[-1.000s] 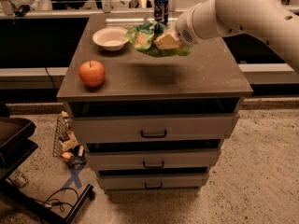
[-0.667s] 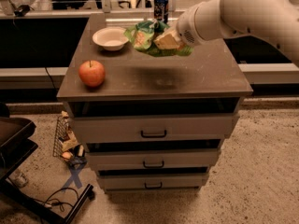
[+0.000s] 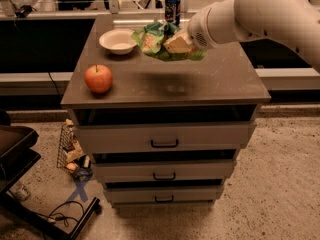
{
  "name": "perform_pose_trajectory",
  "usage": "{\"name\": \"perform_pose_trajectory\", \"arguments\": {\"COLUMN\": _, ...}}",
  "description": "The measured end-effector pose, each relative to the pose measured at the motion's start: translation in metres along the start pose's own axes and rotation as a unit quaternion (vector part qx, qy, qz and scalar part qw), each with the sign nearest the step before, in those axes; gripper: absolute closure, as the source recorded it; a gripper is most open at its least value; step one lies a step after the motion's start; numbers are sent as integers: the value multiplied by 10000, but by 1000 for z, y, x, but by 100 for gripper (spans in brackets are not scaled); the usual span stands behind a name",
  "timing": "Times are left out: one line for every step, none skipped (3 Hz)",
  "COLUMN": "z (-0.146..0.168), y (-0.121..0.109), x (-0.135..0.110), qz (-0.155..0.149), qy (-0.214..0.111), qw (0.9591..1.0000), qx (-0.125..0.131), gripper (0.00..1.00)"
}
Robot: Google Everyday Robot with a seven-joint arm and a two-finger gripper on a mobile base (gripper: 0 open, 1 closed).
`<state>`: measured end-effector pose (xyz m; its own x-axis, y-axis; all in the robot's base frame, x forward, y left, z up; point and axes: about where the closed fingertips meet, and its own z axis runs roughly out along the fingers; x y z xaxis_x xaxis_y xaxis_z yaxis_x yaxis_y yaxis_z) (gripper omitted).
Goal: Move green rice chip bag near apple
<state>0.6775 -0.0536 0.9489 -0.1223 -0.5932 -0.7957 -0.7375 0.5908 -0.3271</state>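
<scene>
**Green rice chip bag held aloft, barely shifted from a second ago**

Green rice chip bag sits in the upper middle of the frame, off the surface. Its soft shadow falls on the cabinet top below and in front of it. Compared with a second ago, almost nothing has changed: the bag, the arm and everything on the cabinet are in practically the same spots in the frame. If there is any drift to the left, it is too slight to call.

The gripper comes in from the upper right and is opening at the right half of the bag, with a tan finger pressed into the foil. It has hold of nothing else.

For the task, this means the lift is done but the carry has hardly begun. The apple is at centre-left, near the front left edge of the top and well apart from the bag. My read is that the bag has to travel left and toward the bottom of the frame before it is set down.

The bag's long axis runs roughly left to right across the frame, dipping a little at the right end. The crumpled free end points left, toward the white bowl just beside it. A dark soda can stands behind the bag at the back edge.
</scene>
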Motion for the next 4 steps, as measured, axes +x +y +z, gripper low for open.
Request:
{"name": "perform_pose_trajectory", "arguments": {"z": 1, "y": 1, "x": -1, "qz": -6, "qy": -1, "qw": 10000, "qx": -11, "gripper": 39}}
{"name": "perform_pose_trajectory", "arguments": {"z": 2, "y": 3, "x": -1, "qz": -13, "qy": -3, "qw": 10000, "qx": -23, "gripper": 17}}
{"name": "perform_pose_trajectory", "arguments": {"z": 3, "y": 4, "x": -2, "qz": -20, "qy": -4, "qw": 10000, "qx": -36, "gripper": 0}}
{"name": "perform_pose_trajectory", "arguments": {"z": 3, "y": 4, "x": -2, "qz": -21, "qy": -4, "qw": 10000, "qx": -36, "gripper": 0}}
